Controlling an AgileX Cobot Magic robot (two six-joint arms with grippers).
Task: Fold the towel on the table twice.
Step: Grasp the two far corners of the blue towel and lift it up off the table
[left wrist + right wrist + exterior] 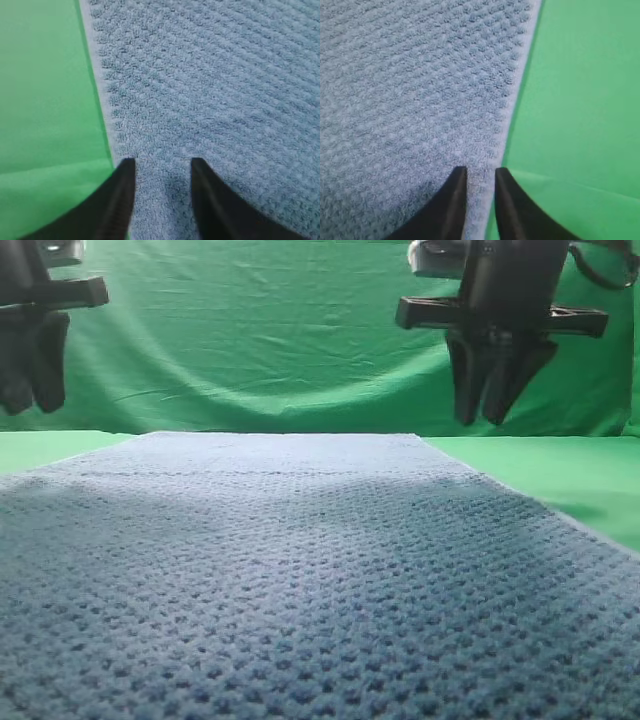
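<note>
The blue-grey waffle-weave towel (300, 570) lies flat and spread out on the green table (560, 470). My left gripper (30, 408) hangs in the air over the towel's far left side. In the left wrist view its fingertips (162, 160) stand apart above the towel (210, 75), just inside its left hem, with nothing between them. My right gripper (482, 422) hangs over the far right side. In the right wrist view its fingertips (481, 169) show a narrower gap above the towel's (410, 75) right hem, also with nothing between them.
A wrinkled green backdrop cloth (250, 330) rises behind the table. Bare green table shows left of the towel (45, 75) and right of it (585, 100).
</note>
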